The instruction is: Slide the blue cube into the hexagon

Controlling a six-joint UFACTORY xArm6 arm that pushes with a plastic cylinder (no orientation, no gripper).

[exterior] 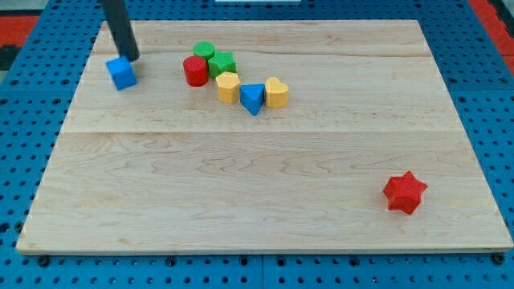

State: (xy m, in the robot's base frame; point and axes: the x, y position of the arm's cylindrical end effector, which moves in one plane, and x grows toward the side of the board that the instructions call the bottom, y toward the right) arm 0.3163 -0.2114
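My tip (132, 58), the end effector, is a bare dark rod that holds nothing. It stands at the upper right edge of the blue cube (121, 73), touching or just beside it; I cannot tell which. The cube is a small bright blue block, slightly turned, near the top left corner of the wooden counter (257, 201).

To the view's right is a cluster: red cylinder (195, 71), green block (203, 51), green star (222, 63), yellow hexagon (228, 87), blue triangular block (252, 98), yellow heart (276, 92). The hexagon lies well apart from the cube. Red star (404, 193) sits alone at lower right.
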